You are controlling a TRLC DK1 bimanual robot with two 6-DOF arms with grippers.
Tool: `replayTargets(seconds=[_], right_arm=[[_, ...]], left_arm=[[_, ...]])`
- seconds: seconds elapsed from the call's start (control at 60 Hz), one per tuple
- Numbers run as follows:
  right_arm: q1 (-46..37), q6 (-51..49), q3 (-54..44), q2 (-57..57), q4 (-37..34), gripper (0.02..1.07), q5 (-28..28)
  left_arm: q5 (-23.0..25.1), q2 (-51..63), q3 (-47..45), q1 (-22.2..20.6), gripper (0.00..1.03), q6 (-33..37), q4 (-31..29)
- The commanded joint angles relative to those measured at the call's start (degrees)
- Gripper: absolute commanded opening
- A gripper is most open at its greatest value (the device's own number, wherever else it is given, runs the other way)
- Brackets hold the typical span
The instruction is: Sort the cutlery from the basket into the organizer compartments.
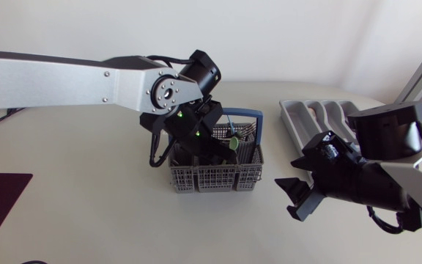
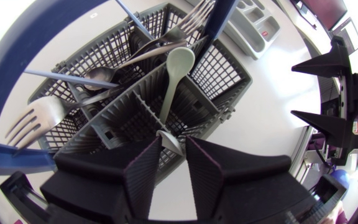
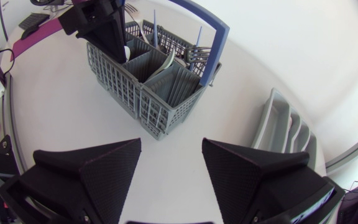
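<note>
Currently | basket: forks, pale green spoon | left end effector partly open at basket

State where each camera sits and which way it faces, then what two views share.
Head view: fixed above the table, looking down on basket, organizer, left arm and right arm.
Left wrist view: on the left arm, looking down into the basket; left claw shows.
Right wrist view: on the right arm, facing the basket across the table; open right claw shows.
Shared: both wrist views show basket and organizer.
</note>
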Motion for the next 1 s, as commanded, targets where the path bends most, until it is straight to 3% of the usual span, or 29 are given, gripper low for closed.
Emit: replayTargets(seconds=[0.0,0.133,0.283,0.767,0.983], right_arm=[[0.2,1.3,-1.4,0.6,0.4,0.74,0.0],[0.2,1.3,-1.4,0.6,0.4,0.74,-0.1],[0.3,1.2,-1.5,0.6,0.4,0.74,0.0],[0.9,1.1,-1.4,0.7,0.2,0.74,0.1],[1.3,1.0,-1.2,0.6,0.0,0.74,0.2]], left_arm=[[-1.1,1.4,1.3,-0.7,0.24,-1.6,0.3],[-1.3,1.3,0.9,-0.7,0.19,-1.6,0.7],[-2.2,0.7,0.1,-0.7,0.04,-1.5,1.9],[-1.9,-8.6,-3.4,0.3,0.04,-1.3,2.6],[1.7,-14.1,-4.4,1.0,0.04,0.1,2.6]])
